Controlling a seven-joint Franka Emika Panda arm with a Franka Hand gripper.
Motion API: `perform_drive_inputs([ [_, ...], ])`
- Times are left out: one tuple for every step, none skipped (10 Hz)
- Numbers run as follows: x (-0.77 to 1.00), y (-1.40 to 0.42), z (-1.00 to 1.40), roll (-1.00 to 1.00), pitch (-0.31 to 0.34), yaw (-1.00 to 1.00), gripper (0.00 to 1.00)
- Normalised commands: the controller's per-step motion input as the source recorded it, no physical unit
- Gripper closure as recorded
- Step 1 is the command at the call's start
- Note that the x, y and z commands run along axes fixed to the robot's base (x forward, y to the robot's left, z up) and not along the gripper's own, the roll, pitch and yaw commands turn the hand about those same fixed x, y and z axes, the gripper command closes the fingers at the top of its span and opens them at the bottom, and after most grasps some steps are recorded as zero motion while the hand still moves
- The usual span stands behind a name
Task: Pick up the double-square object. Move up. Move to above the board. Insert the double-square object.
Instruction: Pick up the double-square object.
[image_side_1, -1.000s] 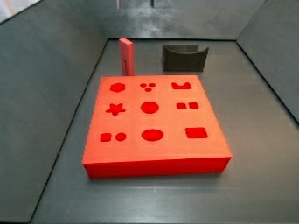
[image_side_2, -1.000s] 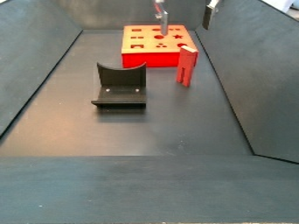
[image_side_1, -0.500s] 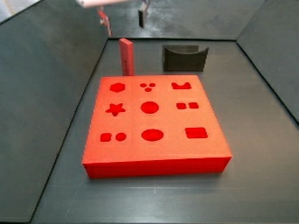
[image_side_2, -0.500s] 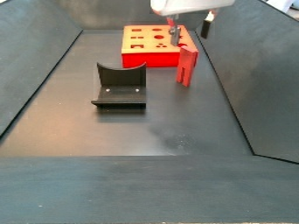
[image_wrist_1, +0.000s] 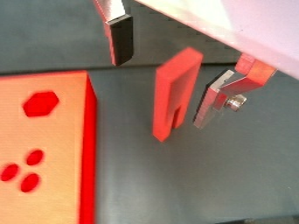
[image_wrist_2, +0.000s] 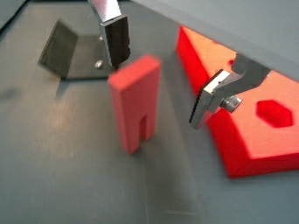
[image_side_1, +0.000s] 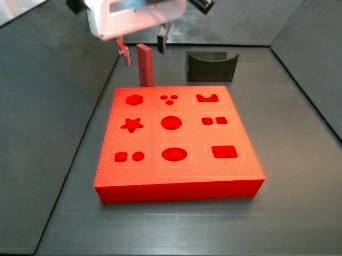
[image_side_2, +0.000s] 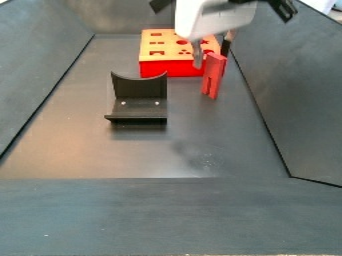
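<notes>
Two fingers (image_wrist_2: 114, 39) of the gripper (image_wrist_2: 163, 70) stand spread apart on either side of the top of the one double-square object (image_wrist_2: 132, 103), with gaps showing, not touching it. In a side view the single fixture (image_side_2: 136, 98) sits nearest on the dark surface (image_side_2: 160, 150). Farther right the peg (image_side_2: 213, 76) stands upright just beside the one board (image_side_2: 171, 52), apart from it.

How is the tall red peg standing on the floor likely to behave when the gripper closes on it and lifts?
The peg looks rigid, so it probably won't bend. Standing tall on a narrow end, it could tip if nudged off-centre. The open gripper straddles its flat faces, likely giving the pads firm contact once they close.
</notes>
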Motion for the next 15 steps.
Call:
perform_drive_inputs([
  [-0.23, 0.18, -0.70, 0.04, -0.280, 0.47, 0.00],
  [0.00, 0.00, 0.00, -0.04, 0.000, 0.02, 0.00],
  [-0.08, 0.00, 0.00, 0.01, 0.000, 0.00, 0.00],
  [0.00, 0.00, 0.00, 0.00, 0.000, 0.00, 0.00],
  [0.00, 0.00, 0.00, 0.00, 0.000, 0.00, 1.00],
  [0.00, 0.00, 0.00, 0.00, 0.000, 0.00, 1.00],
  [0.00, 0.00, 0.00, 0.00, 0.000, 0.00, 1.00],
  [0.00, 0.00, 0.00, 0.00, 0.000, 0.00, 1.00],
  [0.00, 0.00, 0.00, 0.00, 0.000, 0.00, 1.00],
  [0.00, 0.00, 0.00, 0.00, 0.000, 0.00, 1.00],
  [0.00, 0.00, 0.00, 0.00, 0.000, 0.00, 1.00],
  [0.00, 0.00, 0.00, 0.00, 0.000, 0.00, 1.00],
  [0.00, 0.00, 0.00, 0.00, 0.000, 0.00, 1.00],
  [0.00, 0.00, 0.00, 0.00, 0.000, 0.00, 1.00],
  [0.00, 0.00, 0.00, 0.00, 0.000, 0.00, 1.00],
])
